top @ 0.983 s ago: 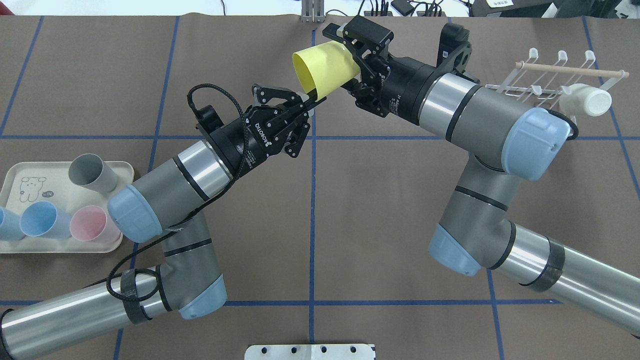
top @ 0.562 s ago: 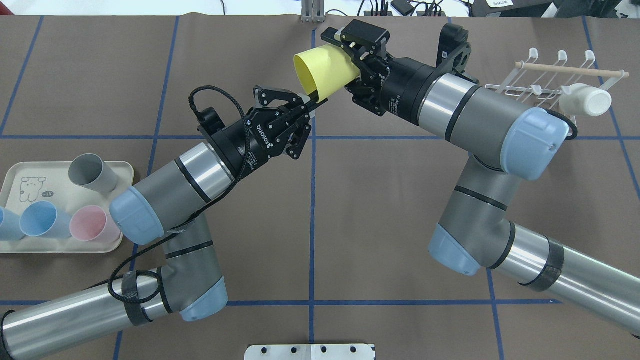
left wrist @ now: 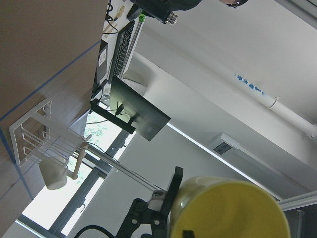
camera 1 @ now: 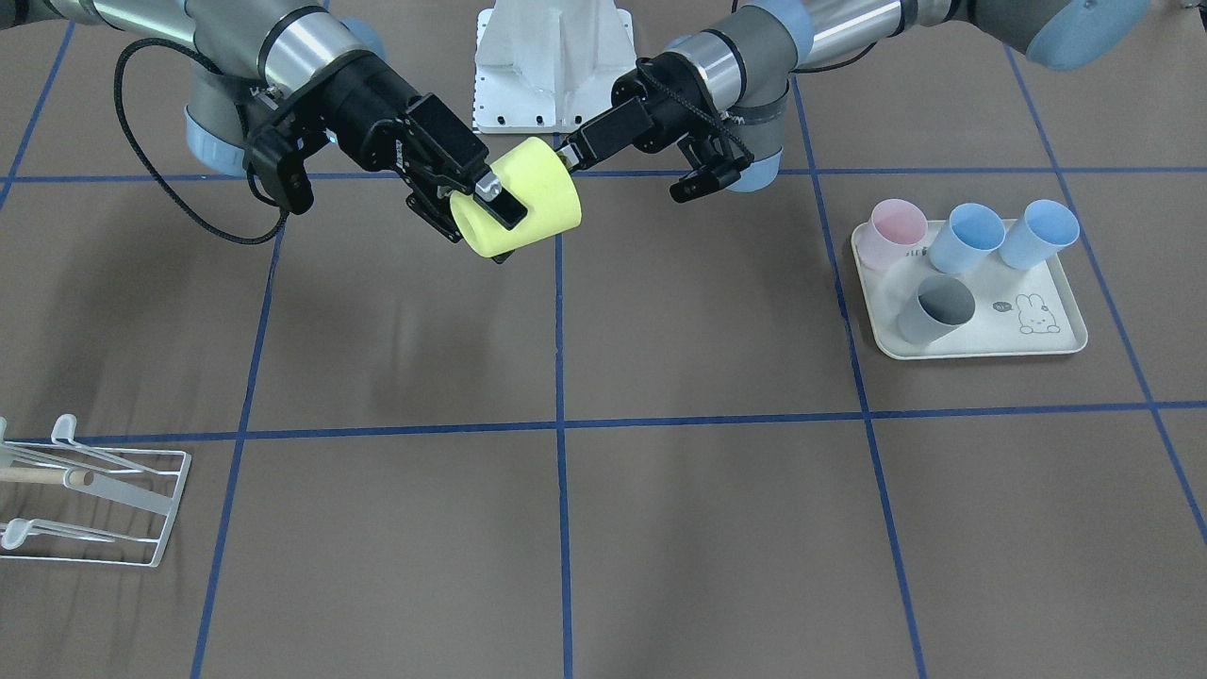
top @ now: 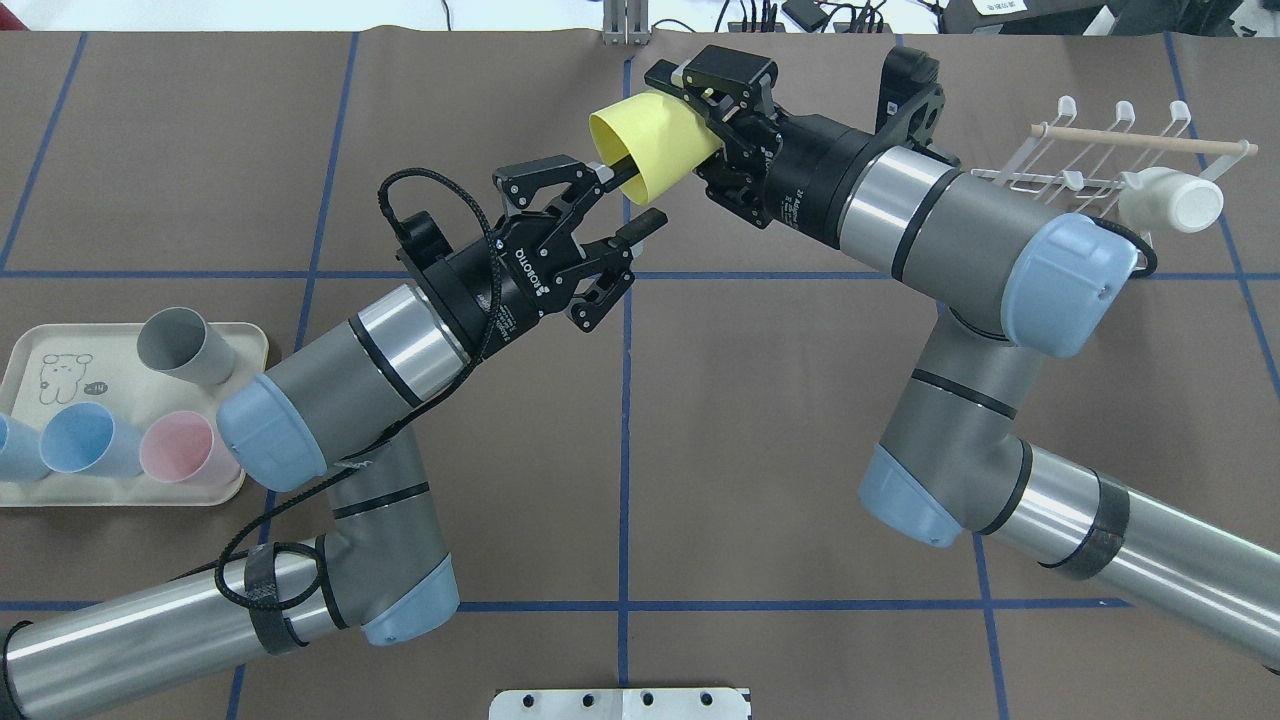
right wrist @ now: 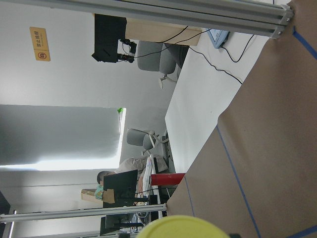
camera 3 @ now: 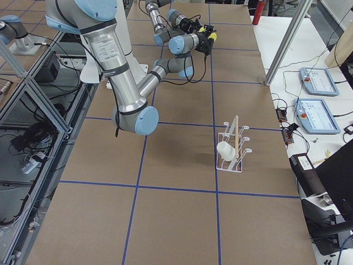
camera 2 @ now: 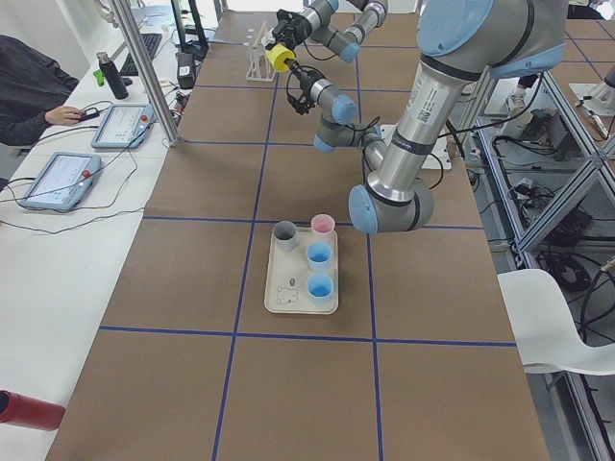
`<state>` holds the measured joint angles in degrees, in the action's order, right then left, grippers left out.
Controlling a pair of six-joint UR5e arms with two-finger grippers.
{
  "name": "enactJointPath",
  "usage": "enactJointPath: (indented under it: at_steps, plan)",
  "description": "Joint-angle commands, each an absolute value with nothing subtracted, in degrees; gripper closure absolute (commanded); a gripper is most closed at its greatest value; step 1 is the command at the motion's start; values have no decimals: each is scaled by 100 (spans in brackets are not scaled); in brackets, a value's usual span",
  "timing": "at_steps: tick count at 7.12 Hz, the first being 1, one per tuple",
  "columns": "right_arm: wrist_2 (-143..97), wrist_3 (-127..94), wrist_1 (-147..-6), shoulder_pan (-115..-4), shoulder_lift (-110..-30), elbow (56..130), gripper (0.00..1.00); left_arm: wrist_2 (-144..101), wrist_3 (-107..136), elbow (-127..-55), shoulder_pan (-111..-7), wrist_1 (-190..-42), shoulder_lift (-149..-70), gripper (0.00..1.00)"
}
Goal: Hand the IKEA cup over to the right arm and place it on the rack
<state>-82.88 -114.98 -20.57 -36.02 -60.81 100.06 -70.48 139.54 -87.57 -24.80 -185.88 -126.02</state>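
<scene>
- The pale yellow plastic cup (top: 655, 145) hangs in the air on its side over the middle line of the brown-paper-covered table (top: 800, 450). Its mouth faces the left arm (top: 330, 380) and its closed end faces the right arm (top: 960, 240).
- The right gripper (top: 690, 125) is clamped across the cup's wall near the closed end and appears to carry it alone.
- The left gripper (top: 632, 192) is partly open and still opening. One finger reaches into the cup's mouth and the other sits outside, below the rim. Whether the inner finger touches the wall I cannot tell.
- The step in hand, as I judge it, is getting the left claw clear of the cup so the right arm can head for the rack.
- To do it well, draw the left gripper straight back along the cup's axis with the fingers spread. That way the inner finger will not hook the rim and twist the cup in the right grip.
- The right arm should not move off until that finger is fully out of the mouth.
- The cup looks thin, smooth and tapered, so a nudge could slide it in the clamp. The hold should be firm without crushing the wall.
- The white wire rack with a light wooden dowel (top: 1100, 165) stands near the table's far right corner and carries a white cup (top: 1175, 200) on one prong. Aim for a free prong, mouth first.
- The cream tray (top: 100, 345) holds a grey cup (top: 185, 345), a pink cup (top: 178, 447) and two blue cups (top: 85, 440). It sits at the table's left end, well apart from the exchange.
</scene>
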Motion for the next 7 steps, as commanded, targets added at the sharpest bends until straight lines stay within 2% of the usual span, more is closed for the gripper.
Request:
enactJointPath:
  at_steps: [1, 4, 7]
  plan:
    - [-8314, -11496, -2057, -3839, -6082, 10002, 100, -7058, 13940, -8763, -2505, -18641, -12595, 0]
    - [-8900, -10693, -2161, -4708, -6204, 10020, 100, -7058, 13448, -8771, -2557, -18642, -12577, 0]
    - [-8912, -8988, -2784, -5359, -6845, 10063, 100, -7093, 12407, -8763, -2619, -18527, -12568, 0]
